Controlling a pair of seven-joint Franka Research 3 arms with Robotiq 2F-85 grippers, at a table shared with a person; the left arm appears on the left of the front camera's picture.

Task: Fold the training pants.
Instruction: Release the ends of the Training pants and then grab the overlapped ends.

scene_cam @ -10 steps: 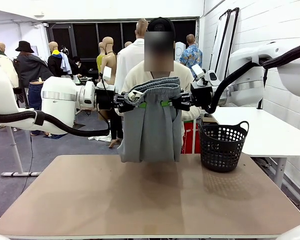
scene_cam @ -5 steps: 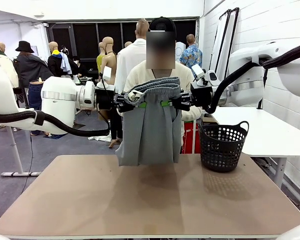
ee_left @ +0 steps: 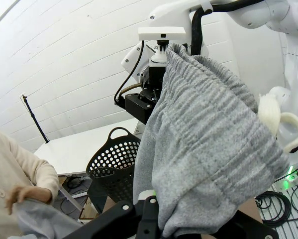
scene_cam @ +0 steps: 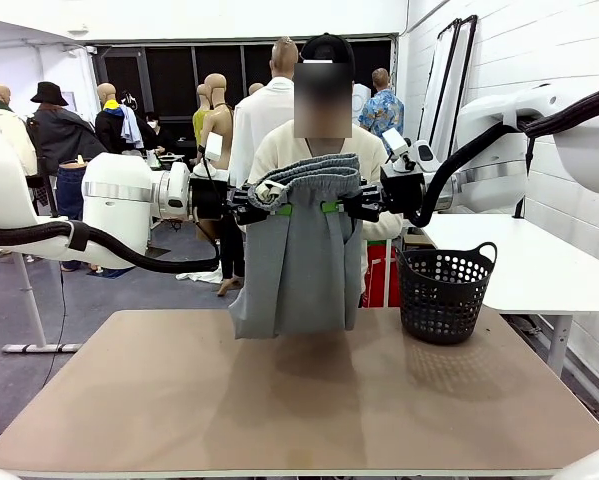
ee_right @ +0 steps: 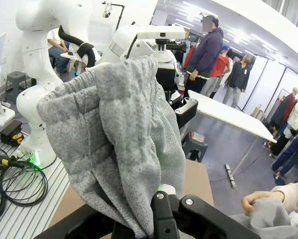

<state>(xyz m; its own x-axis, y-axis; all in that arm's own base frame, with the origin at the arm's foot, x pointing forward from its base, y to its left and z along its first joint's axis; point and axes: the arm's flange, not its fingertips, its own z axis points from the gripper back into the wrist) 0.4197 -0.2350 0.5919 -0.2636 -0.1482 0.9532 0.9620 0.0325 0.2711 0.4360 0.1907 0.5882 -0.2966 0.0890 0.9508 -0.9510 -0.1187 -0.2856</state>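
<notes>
Fingers (scene_cam: 283, 209) of the left gripper (scene_cam: 278, 209) are clamped on the gathered waistband of the training pants (scene_cam: 299, 270), and the right gripper (scene_cam: 331, 207) is pinched shut on the same waistband just beside it, the two arms reaching in horizontally from either side. Held this way, the light grey pants hang with their long axis vertical, waistband uppermost and bunched between the grippers, legs pointing straight down together. The lower edge hangs over the far part of the brown table (scene_cam: 279, 410); whether it touches the tabletop cannot be told. A white drawstring (scene_cam: 265, 192) loops out of the waistband near the left gripper. Behind the pants stands a person (scene_cam: 269, 150) in a cream top. In the right wrist view one hand (ee_right: 258, 199) of the person rests on pale grey cloth (ee_right: 273, 221); whether that cloth is part of the pants cannot be told. A black perforated basket (scene_cam: 444, 295) with a hoop handle stands on the table's far right, near the pants but apart from them; its contents cannot be made out.
</notes>
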